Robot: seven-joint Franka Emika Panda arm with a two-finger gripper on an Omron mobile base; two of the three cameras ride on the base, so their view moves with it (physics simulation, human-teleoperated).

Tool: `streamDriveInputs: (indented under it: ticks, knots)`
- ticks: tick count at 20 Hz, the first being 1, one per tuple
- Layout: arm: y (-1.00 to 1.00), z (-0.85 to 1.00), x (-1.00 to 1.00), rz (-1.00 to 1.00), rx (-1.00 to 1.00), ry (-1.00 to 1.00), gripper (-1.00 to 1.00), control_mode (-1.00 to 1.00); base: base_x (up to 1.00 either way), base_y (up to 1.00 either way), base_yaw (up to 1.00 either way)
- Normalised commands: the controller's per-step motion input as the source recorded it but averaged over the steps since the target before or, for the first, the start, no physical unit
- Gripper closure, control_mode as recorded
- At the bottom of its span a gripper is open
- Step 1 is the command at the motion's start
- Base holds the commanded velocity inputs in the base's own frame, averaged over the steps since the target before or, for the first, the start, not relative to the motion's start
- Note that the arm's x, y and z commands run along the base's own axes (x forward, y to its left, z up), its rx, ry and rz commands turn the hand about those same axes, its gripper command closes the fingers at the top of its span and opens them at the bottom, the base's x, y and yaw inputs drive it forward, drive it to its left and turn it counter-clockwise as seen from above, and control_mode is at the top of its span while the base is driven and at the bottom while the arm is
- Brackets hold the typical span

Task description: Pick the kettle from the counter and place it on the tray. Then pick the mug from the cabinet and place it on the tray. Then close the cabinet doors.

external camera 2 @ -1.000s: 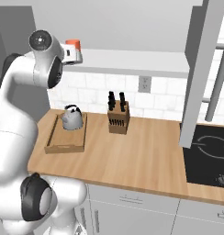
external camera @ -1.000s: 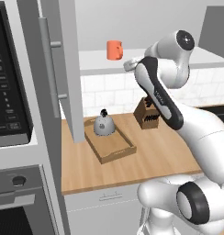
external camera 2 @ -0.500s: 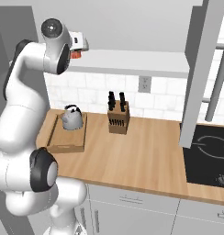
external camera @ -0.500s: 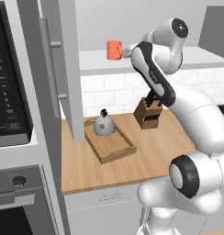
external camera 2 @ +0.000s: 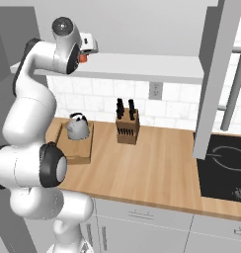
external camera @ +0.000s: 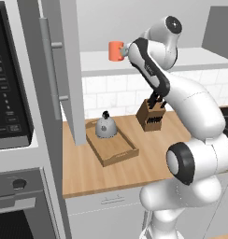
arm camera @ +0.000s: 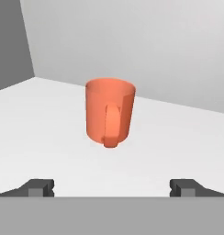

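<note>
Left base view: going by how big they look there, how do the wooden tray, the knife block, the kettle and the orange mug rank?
1. Tray, clearly largest.
2. Knife block.
3. Kettle, close to the block, so that order is unsure.
4. Mug, smallest, though it stands farther back and partly behind the arm.

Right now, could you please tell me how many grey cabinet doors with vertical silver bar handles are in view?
2. One open grey cabinet door stands left of the wooden tray; the other open door hangs beside the black cooktop. More may be hidden.
</note>
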Motion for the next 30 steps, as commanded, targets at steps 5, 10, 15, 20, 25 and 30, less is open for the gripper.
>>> streamDriveInputs:
  ticks: [5, 10, 15, 20, 25, 30]
  knots:
    - [0.11, -0.09, 0.46, 0.00, 0.01, 0.00, -1.00, -1.00, 0.00, 0.00, 0.00]
    - [0.08, -0.03, 0.52, 0.00, 0.03, 0.02, -1.00, -1.00, 0.00, 0.00, 0.00]
    - [0.09, -0.04, 0.46, 0.02, 0.04, 0.09, -1.00, -1.00, 0.00, 0.00, 0.00]
    - [0.06, -0.08, 0.29, 0.05, 0.00, 0.06, -1.00, -1.00, 0.00, 0.00, 0.00]
    - [0.05, -0.14, 0.28, 0.05, 0.00, 0.00, -1.00, -1.00, 0.00, 0.00, 0.00]
    - [0.08, -0.07, 0.05, 0.05, 0.00, 0.00, 1.00, -1.00, 0.00, 0.00, 0.00]
